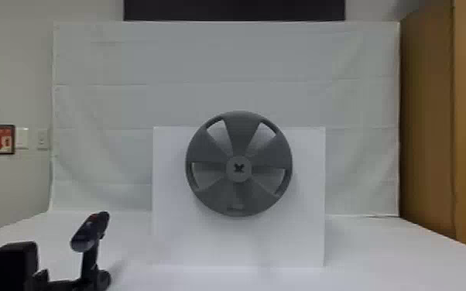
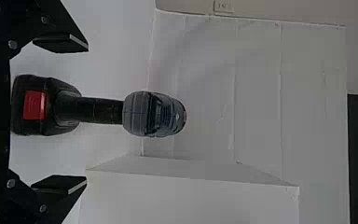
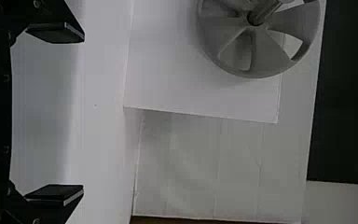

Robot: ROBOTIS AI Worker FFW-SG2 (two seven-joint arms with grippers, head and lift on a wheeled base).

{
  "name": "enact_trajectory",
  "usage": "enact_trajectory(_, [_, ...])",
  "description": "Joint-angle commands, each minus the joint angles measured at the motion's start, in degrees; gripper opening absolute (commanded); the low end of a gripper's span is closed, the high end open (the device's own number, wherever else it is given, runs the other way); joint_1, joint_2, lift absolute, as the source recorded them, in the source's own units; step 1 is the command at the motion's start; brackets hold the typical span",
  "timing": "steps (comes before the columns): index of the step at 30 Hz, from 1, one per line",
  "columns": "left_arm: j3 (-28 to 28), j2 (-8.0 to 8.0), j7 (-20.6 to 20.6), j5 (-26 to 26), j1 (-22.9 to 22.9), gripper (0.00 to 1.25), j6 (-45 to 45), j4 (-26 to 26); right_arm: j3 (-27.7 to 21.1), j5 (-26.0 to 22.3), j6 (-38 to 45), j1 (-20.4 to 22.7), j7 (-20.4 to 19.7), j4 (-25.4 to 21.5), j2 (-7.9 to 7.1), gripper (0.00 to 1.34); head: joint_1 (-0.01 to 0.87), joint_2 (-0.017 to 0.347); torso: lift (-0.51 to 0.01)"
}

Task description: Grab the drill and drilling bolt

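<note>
Cordless drill [image 2: 100,110] upright on the white tabletop [image 1: 379,263], on the robot's left, well apart from the wheel. Battery end down, red latch [image 2: 35,105] toward the left wrist camera.

Left gripper [image 2: 87,112]: fingers wide apart, one to each side of the drill, visible gaps both sides. Nothing held. Right gripper [image 3: 84,113]: also spread wide, nothing between its fingers.

Five-spoked grey wheel [image 1: 240,201] up against a white upright board [image 1: 174,232]. Dark cross-shaped recess [image 1: 238,168] at the hub. Right wrist view has a round rod [image 3: 265,10] standing out from the wheel's centre; can't tell whether that is the bolt.

Progress, as judged: early. Left gripper looks lined up on the drill, but no grasp made. Left to do: close on the drill, lift it, carry it across to the hub, set its tip to the bolt, drive it. Drilling not begun.
</note>
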Motion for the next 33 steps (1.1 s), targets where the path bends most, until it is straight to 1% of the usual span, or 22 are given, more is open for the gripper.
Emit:
enact_trajectory(1, [0.74,0.50,-0.60,-0.39,-2.00,0.98,-0.09,3.06,0.35,0.00,0.00,-0.22,-0.02,0.08,-0.26,1.18,-0.015,0.051,-0.398])
enact_trajectory(7, [1.62,1.03,-1.30,-0.57,-3.94,0.98,-1.14,6.66,0.44,-0.09,0.00,-0.22,-0.02,0.08,-0.35,1.18,-0.015,0.051,-0.398])
enact_trajectory(19, [1.88,2.08,-3.67,-0.57,-7.37,0.97,-3.16,12.20,0.79,-0.18,0.00,-0.40,-0.02,0.08,-0.53,1.18,-0.015,0.051,-0.398])
enact_trajectory(23, [1.97,2.43,-4.29,-0.57,-8.42,0.97,-3.69,14.13,0.96,-0.18,0.00,-0.48,-0.02,0.08,-0.79,1.18,-0.015,0.051,-0.398])
enact_trajectory(33, [1.88,2.87,-4.73,-0.66,-10.79,0.97,-4.92,18.00,1.40,-0.18,0.00,-0.83,0.06,0.08,-1.05,1.18,-0.015,0.051,-0.398])
